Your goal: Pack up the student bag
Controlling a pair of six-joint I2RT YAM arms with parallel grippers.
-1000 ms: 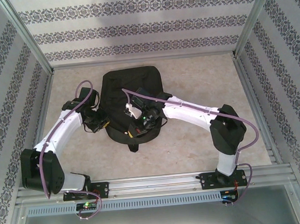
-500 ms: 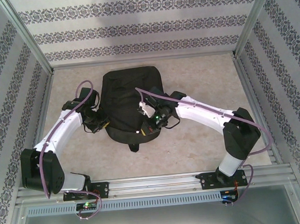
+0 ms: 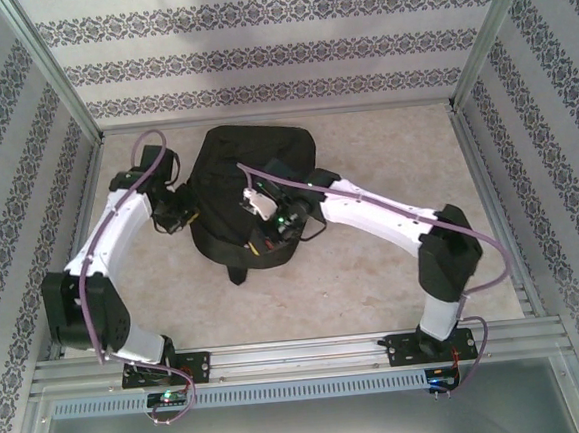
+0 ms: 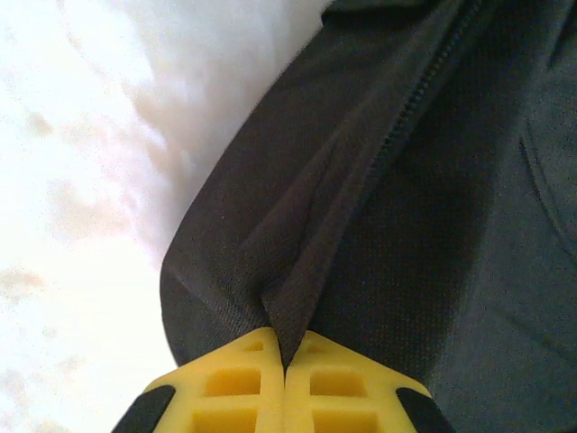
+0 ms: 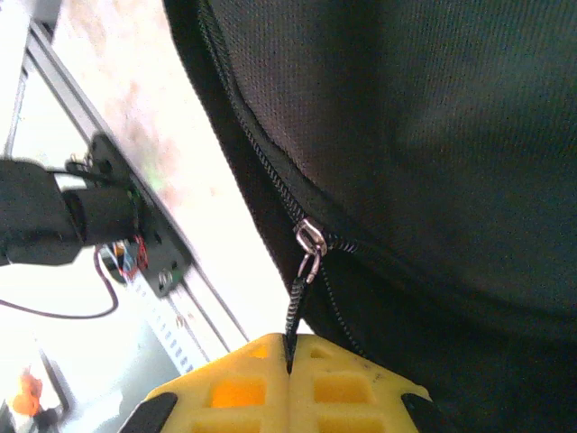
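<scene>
At mid-tabletop point(image 3: 395, 278), toward 12 o'clock from the bases, the student bag point(image 3: 227, 166) is lying. The left claw point(image 4: 284, 359) is pinching a fabric fold at the bag's 9 o'clock edge. The right claw point(image 5: 290, 354) is clamping the zipper cord point(image 5: 294, 316); the slider point(image 5: 310, 237) is sitting at its 12 o'clock, with the track running toward 11.

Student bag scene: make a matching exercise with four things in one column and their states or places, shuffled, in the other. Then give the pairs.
Things:
1. left gripper
2. right gripper
3. student bag
4. zipper slider

States or places:
A. lies on the table between the two arms
B. shut on the pull cord
C. shut on a fold of the student bag
D. silver metal, on the zip track

Pairs: 1-C, 2-B, 3-A, 4-D
</scene>
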